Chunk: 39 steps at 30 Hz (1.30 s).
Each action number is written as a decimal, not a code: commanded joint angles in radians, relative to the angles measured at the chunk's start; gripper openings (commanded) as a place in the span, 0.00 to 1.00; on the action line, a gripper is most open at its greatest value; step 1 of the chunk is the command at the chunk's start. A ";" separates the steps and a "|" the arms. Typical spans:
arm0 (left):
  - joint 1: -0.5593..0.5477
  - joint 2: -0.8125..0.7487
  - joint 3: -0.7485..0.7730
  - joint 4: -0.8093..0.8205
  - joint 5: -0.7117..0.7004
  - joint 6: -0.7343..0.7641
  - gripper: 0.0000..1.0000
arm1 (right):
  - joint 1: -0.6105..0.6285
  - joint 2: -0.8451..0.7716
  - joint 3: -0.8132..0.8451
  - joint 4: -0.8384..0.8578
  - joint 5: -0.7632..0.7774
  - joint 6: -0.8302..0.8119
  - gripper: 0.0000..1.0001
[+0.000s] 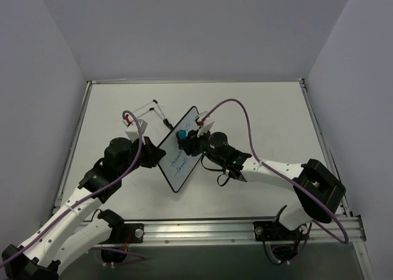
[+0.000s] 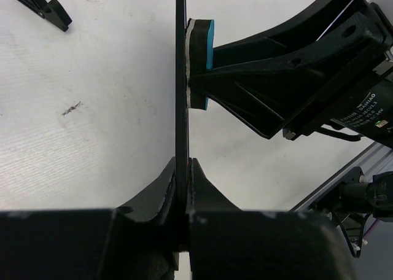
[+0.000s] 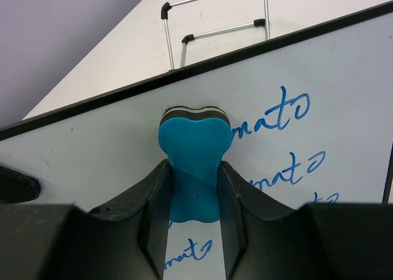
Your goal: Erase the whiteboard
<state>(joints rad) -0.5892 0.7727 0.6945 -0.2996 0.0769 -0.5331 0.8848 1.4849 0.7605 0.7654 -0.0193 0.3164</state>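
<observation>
The whiteboard (image 1: 181, 154) is a white board with a thin black frame and blue handwriting, held tilted up off the table. My left gripper (image 1: 153, 157) is shut on its left edge; in the left wrist view the board (image 2: 180, 77) shows edge-on between my closed fingers (image 2: 161, 188). My right gripper (image 1: 187, 139) is shut on a small blue eraser (image 1: 182, 134) and presses its felt face against the board's upper part. In the right wrist view the eraser (image 3: 195, 151) sits on the board (image 3: 319, 163) beside the blue words.
A wire stand (image 1: 147, 111) with black tips lies on the table behind the board and also shows in the right wrist view (image 3: 215, 16). Its black foot lies just behind the board. The aluminium base rail (image 1: 239, 228) runs along the near edge.
</observation>
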 commanded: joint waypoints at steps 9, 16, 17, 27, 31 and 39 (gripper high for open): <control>-0.032 0.056 0.086 0.024 0.219 -0.008 0.02 | -0.065 0.006 -0.027 0.129 0.007 0.084 0.00; -0.031 0.114 0.146 -0.044 0.262 0.025 0.02 | -0.237 0.071 -0.030 0.227 -0.143 0.130 0.01; -0.031 0.123 0.146 -0.045 0.271 0.027 0.02 | -0.256 0.084 -0.030 0.233 -0.160 0.130 0.01; -0.027 0.138 0.155 -0.064 0.291 0.041 0.02 | -0.372 0.189 -0.040 0.301 -0.214 0.128 0.00; -0.027 0.146 0.157 -0.059 0.308 0.047 0.02 | -0.330 0.164 -0.032 0.307 -0.215 0.127 0.00; -0.026 0.174 0.171 -0.055 0.339 0.056 0.02 | -0.204 0.071 -0.007 0.282 -0.217 0.133 0.00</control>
<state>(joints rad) -0.5831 0.9298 0.8257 -0.3405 0.1558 -0.5133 0.5896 1.6108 0.7261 1.0191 -0.1658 0.4416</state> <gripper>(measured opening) 0.091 0.281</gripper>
